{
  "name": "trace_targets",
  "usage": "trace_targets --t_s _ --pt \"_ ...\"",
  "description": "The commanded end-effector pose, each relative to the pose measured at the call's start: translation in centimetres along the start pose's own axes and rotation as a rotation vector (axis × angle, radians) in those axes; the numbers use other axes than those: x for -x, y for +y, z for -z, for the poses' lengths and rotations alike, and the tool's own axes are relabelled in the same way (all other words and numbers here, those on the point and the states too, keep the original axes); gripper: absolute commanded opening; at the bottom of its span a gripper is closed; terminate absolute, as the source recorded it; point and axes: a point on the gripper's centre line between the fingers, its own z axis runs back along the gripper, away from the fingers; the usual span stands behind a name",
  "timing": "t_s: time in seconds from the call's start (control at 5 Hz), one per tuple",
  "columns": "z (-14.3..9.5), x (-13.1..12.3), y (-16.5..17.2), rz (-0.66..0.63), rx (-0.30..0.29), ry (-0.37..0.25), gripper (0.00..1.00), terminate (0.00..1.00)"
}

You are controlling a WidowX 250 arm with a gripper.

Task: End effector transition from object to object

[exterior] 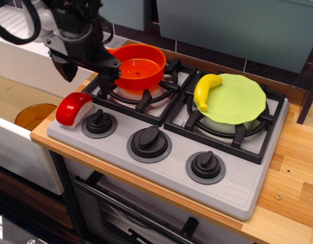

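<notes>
My black gripper hangs over the stove's left edge, its two fingers pointing down and spread apart with nothing between them. One finger is above the sink side, the other finger stands by the left burner grate. A red and white sushi-like toy lies just below the gripper on the stove's front left corner. An orange pot sits on the left burner, just right of the gripper. A yellow banana lies on a green plate on the right burner.
The grey stove top has three black knobs along its front. A white sink with a grey faucet is at the left. Wooden counter runs on the right. A teal backsplash box stands behind.
</notes>
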Motion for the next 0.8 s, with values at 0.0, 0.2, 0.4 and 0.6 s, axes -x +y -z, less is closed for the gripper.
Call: trace_targets --t_s 0.0,0.2,0.4,0.6 --pt "1.5 -0.7 1.1 -0.014 0.006 -0.061 1.0 0.0" --pt "2.1 -0.2 0.7 -0.033 0.007 -0.061 1.0 0.0" --pt "2.3 0.4 0.4 -0.044 0.011 -0.052 1.0 0.0" --pt "2.6 1.1 0.3 -0.05 0.013 -0.048 1.0 1.0"
